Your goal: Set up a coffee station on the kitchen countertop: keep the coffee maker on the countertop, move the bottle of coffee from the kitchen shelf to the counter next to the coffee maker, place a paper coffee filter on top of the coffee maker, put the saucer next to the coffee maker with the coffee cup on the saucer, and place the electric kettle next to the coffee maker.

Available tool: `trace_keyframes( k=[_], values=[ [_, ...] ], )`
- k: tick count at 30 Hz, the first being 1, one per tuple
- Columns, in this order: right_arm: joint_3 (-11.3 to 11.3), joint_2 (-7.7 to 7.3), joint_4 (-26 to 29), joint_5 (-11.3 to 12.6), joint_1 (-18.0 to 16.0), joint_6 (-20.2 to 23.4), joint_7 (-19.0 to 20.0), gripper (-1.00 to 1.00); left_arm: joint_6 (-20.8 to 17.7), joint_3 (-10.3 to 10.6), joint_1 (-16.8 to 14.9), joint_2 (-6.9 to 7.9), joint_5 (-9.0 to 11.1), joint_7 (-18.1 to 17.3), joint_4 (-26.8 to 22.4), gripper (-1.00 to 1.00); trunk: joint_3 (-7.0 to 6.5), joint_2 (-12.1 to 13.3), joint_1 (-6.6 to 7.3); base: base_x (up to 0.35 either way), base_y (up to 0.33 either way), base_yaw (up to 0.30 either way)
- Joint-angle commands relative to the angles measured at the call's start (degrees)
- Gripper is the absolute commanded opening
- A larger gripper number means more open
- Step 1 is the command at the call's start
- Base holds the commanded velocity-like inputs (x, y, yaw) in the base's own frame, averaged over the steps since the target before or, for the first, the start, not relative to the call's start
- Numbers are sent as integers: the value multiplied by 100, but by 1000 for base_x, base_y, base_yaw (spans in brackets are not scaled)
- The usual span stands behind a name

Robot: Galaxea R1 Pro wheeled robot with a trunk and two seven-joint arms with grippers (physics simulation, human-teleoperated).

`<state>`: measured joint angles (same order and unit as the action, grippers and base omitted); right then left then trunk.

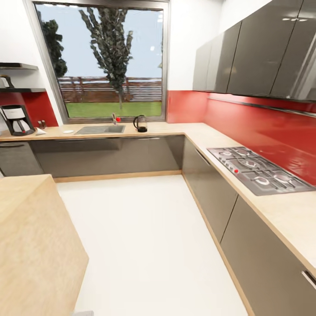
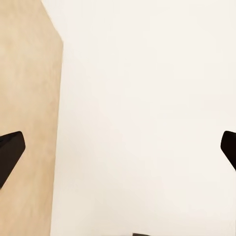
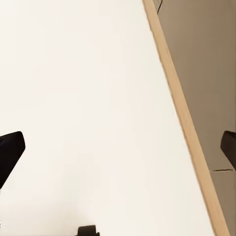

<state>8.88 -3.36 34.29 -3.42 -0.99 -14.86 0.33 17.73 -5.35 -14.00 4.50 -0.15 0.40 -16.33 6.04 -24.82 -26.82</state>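
Coffee maker (image 1: 16, 119): one, far left on the counter (image 1: 175, 128).
Electric kettle (image 1: 140, 123): one, far, right of the sink (image 1: 100, 130).
Saucer (image 1: 68, 131): one (tiny).
Floor (image 1: 145, 237): open between island (image 1: 30, 245) and cabinets.
Left end effector (image 2: 118, 147): spread apart, empty.
Right end effector (image 3: 118, 147): spread apart, empty.

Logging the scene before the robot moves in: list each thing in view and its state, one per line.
coffee maker: upright on the kitchen countertop, far left.
electric kettle: upright, right of the sink.
saucer: flat, bare, left of the sink.
left end effector: open, empty.
right end effector: open, empty.
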Motion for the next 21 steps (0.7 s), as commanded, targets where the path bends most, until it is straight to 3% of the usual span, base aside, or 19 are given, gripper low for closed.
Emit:
trace_keyframes(
  k=[1, 12, 21],
  values=[
    [18, 2, -2, -36, -4, -17, 3, 100, 20, -10, -6, -1, -2, 4, 7, 100, 11, -10, -6, 339, 0, 230],
    [18, 2, -2, -36, -3, -17, 2, 100, 20, -10, -6, -1, -2, 4, 7, 100, 11, -10, -6, 339, 0, 268],
    [18, 2, -2, -36, -1, -17, 4, 100, 20, -10, -6, -1, -2, 4, 7, 100, 11, -10, -6, 339, -79, 47]
  ],
)
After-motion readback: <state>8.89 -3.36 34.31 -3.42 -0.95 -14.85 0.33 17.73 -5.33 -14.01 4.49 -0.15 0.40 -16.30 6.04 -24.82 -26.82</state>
